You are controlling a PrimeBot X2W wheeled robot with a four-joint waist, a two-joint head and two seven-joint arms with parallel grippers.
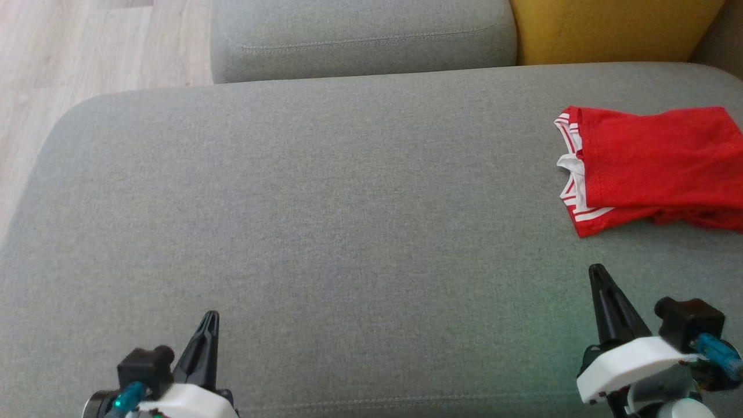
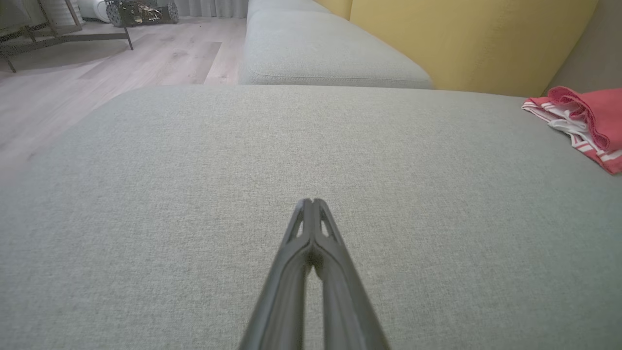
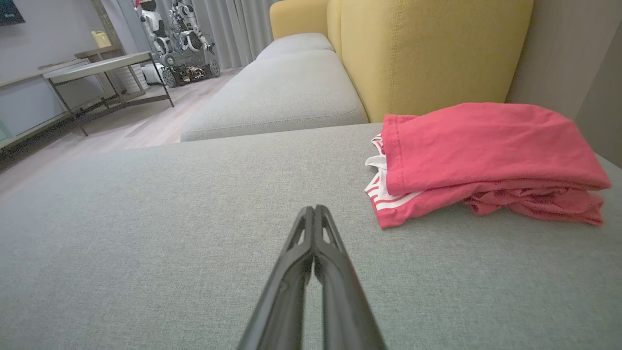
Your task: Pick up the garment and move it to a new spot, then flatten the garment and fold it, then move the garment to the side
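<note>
Garment (image 1: 656,165) is lying folded far right on the sofa (image 1: 348,232), apparently set aside, while left claw (image 1: 212,316) and right claw (image 1: 595,270) are hovering near, clenched and empty.

Grey seat (image 1: 325,220); second grey cushion (image 1: 360,40) behind it; yellow backrest (image 1: 609,29) upright; pale wood floor (image 1: 87,46); metal-legged table (image 3: 97,65); beyond, possibly a wheeled robot (image 3: 180,43), small; curtains (image 3: 243,29).

Holds left gripper (image 1: 211,316) at near left, fingers (image 2: 286,282) pressed together, pointing far. Holds right gripper (image 1: 596,270) at near right, likewise closed and empty, reaching slightly farther.
</note>
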